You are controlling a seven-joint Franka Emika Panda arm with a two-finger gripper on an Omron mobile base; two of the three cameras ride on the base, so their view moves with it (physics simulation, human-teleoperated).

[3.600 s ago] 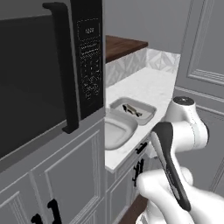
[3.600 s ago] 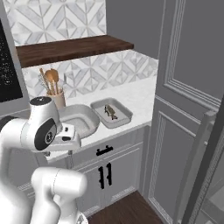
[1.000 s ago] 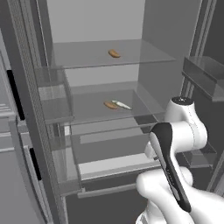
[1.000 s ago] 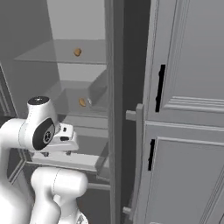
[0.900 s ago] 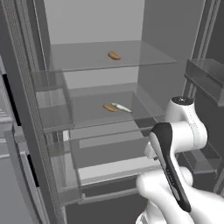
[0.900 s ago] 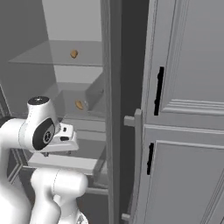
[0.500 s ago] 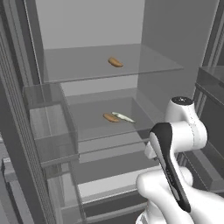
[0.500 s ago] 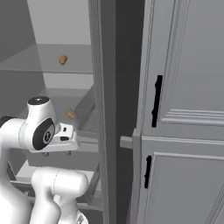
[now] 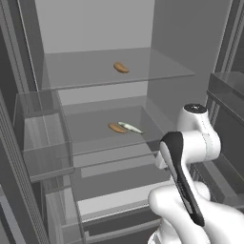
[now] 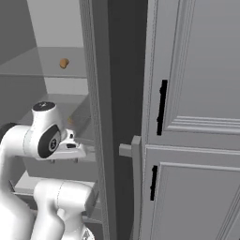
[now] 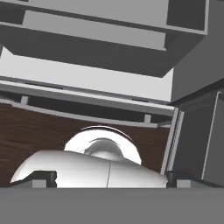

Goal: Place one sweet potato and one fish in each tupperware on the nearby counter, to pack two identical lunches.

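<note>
The robot faces an open fridge (image 9: 95,71), so this looks like the fetching step, one fish already in a tupperware on the counter. The pincer is tucked low by the robot's body, and I cannot tell how far it gapes or whether it carries anything. Well above and ahead of it, one sweet potato (image 9: 121,67) lies on the upper shelf (image 9: 157,71), while another sweet potato (image 9: 115,127) lies touching a pale fish (image 9: 130,127) on the shelf below (image 9: 90,138); next comes a reach up to one.

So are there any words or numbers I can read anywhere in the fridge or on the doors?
None: no words, numbers or signs can be read anywhere.
The glass shelves are plain, and so are the sweet potato on the upper one and the second sweet potato and pale fish below.
The grey cabinet doors carry only black handles, no label.
</note>
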